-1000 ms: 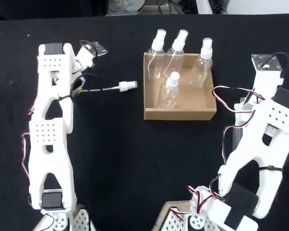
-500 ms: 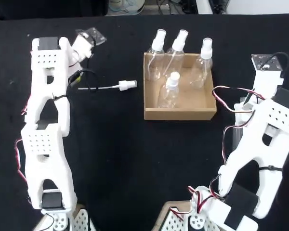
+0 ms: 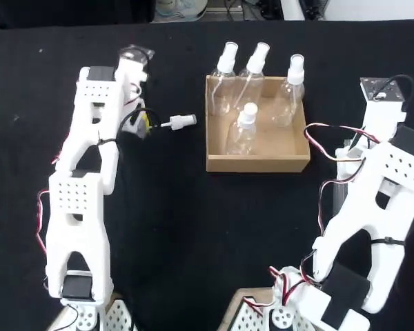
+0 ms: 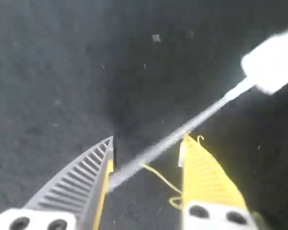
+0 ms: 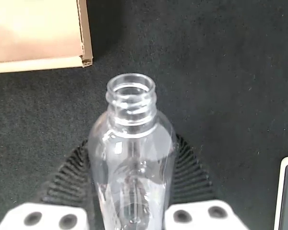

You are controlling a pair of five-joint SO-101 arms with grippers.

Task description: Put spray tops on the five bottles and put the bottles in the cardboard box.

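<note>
- My left pincer (image 4: 148,143) hangs low over the black table (image 3: 179,227), to the left of the cardboard box (image 3: 257,164) and well apart from it.
- Its jaws stand apart, one finger grey with a yellow lining, the other yellow.
- The loose spray top (image 3: 181,122) lies on the table between my left pincer and the box, with its white head toward the box.
- Its thin dip tube (image 4: 182,136) runs back from the head and passes between my open fingers. The tube's end sits close against the lining of the grey finger; I cannot tell whether it touches.
- My right pincer (image 5: 133,148) is closed around a clear bottle (image 5: 132,139), with a ribbed finger pressed to each side of its body.
- That bottle has no top: its threaded neck is bare and the mouth is open.
- A corner of the box lies beyond the bottle's neck, apart from it, with dark table between.
- In the high view my right arm (image 3: 372,200) stands to the right of the box, on the near side of it.
- Four topped bottles (image 3: 243,131) are already in the box.
- Three of them stand along its far wall, their white spray heads rising above the rim, and the fourth is nearer the middle of the box.
</note>
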